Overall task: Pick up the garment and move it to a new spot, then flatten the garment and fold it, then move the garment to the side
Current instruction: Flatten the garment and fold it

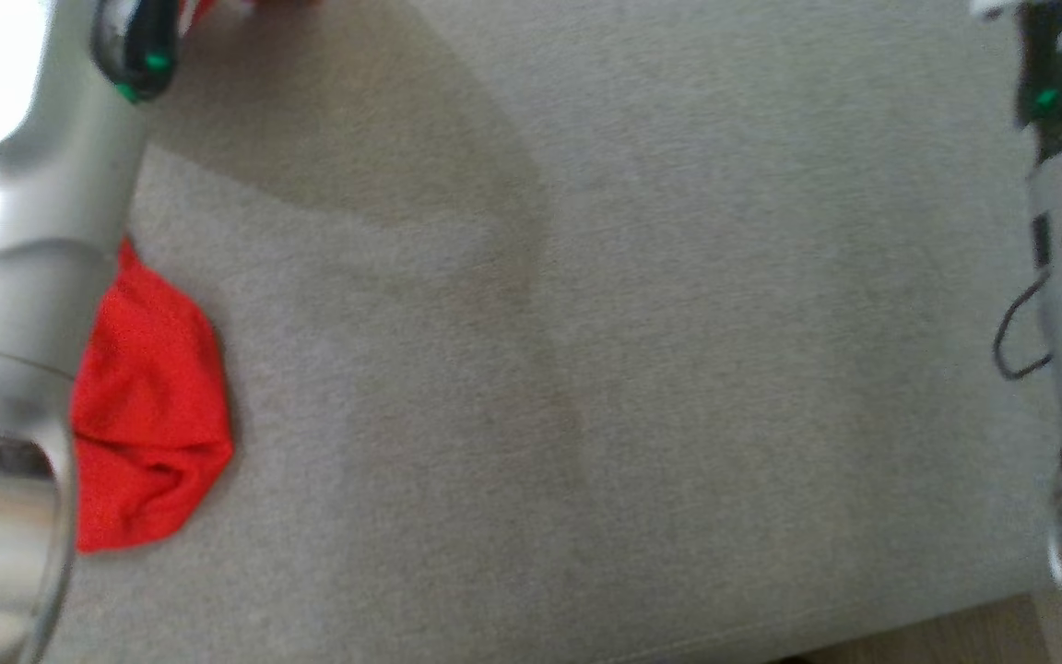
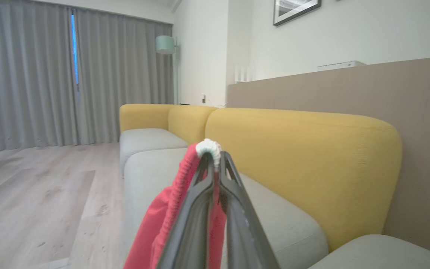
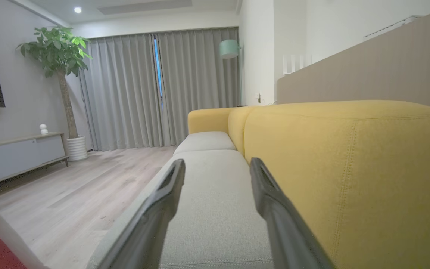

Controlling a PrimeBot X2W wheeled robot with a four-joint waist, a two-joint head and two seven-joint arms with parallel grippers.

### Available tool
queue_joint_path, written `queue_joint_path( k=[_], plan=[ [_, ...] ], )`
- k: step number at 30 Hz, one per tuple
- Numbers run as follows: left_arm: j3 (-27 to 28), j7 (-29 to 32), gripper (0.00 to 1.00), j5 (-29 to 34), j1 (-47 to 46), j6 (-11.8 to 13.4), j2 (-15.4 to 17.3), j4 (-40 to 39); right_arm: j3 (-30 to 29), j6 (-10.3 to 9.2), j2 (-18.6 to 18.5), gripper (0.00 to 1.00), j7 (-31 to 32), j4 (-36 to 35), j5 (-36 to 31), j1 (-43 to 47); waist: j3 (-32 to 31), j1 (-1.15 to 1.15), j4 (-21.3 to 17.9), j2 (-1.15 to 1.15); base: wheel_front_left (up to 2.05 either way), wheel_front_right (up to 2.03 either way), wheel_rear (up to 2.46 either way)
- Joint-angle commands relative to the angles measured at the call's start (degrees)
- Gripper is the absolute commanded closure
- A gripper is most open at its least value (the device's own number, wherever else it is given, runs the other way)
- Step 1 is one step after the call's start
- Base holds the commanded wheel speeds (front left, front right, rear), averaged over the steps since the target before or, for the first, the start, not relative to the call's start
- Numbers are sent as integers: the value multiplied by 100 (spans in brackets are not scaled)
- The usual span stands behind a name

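Left wrist view: red garment (image 2: 151, 222) pinched between clenched left jaws; right jaws apart.

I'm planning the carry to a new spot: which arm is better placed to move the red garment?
Left, probably. The left gripper is shut on the red garment, pinching its white-trimmed edge. The right gripper stands open and empty above the grey seat cushion.
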Motion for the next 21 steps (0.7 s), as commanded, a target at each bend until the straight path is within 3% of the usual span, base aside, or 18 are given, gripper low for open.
queue_joint_path(
  k=[1, 7, 13, 17, 21],
  plan=[
    [28, -9, 100, -64, -189, -30, 87, -194, -39, 20, 131, 0, -33, -265, 69, 144, -181, 1, -187, 0, 0, 0, 0],
    [-394, 28, 100, -363, -104, -32, -353, -517, -329, 20, 323, 0, -34, -725, 166, 891, -486, 1, -469, 0, 0, 0, 0],
    [-607, 46, 100, -850, 146, -32, -755, -1020, -705, 20, 322, 0, -34, -1220, 198, 1579, -673, 1, -438, 0, 0, 0, 0],
    [-527, 143, 100, -1221, 650, -1, -781, -1353, -915, 20, 387, 0, -34, -1576, 199, 1988, -709, 1, -285, 0, 0, 0, 0],
    [-671, 396, 100, -1381, 1510, 51, -494, -1713, -989, 20, 461, 0, 8, -1925, 100, 2322, -715, 1, -94, 0, 0, 0, 0]
  ],
)
